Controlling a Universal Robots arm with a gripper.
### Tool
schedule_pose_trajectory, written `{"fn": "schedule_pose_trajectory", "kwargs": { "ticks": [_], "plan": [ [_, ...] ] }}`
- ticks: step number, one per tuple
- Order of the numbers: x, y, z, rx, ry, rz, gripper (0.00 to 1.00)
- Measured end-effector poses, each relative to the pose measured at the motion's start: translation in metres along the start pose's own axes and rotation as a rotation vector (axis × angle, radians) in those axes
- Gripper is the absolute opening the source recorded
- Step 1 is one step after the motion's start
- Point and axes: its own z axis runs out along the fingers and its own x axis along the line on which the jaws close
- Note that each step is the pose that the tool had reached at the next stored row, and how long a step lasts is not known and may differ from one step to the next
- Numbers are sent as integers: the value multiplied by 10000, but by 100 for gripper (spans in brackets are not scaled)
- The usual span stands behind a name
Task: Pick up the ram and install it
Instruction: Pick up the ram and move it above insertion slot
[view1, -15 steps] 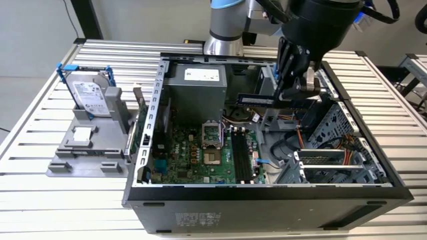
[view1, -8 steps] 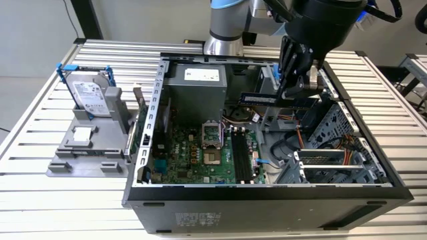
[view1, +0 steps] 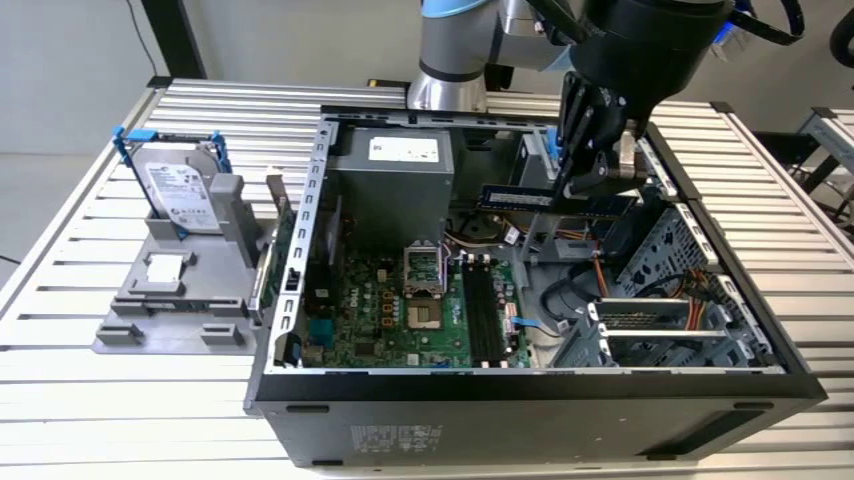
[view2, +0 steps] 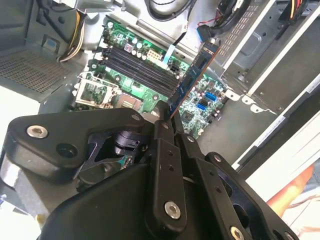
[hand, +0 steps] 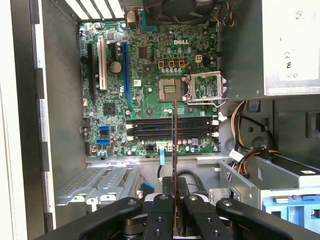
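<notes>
The ram (view1: 518, 197) is a thin dark blue-black stick held level in the air above the open computer case (view1: 534, 385), toward its back. My gripper (view1: 582, 190) is shut on the middle of it. In the second wrist view the ram (view2: 192, 75) sticks out from between the black fingers (view2: 165, 145), over the green motherboard. In the first wrist view the ram (hand: 173, 145) appears edge-on as a thin line crossing the long black memory slots (hand: 172, 127). It hangs clear of those slots (view1: 483, 310), not touching them.
A silver hard drive (view1: 180, 190) in a blue frame stands on a grey stand at the exterior view's left, outside the case. Inside the case are the grey power supply (view1: 394, 165), the open processor socket (view1: 420, 270), loose cables (view1: 587, 255) and a metal drive cage (view1: 667, 320).
</notes>
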Motion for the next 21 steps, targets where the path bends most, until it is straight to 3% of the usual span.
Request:
{"fn": "schedule_pose_trajectory", "kwargs": {
  "ticks": [5, 8, 21],
  "plan": [
    [0, 0, 0, 0, 0, 17, 0],
    [0, 0, 0, 3, 1, 254, 0],
    [0, 0, 2, 22, -28, 2318, 0]
  ]
}}
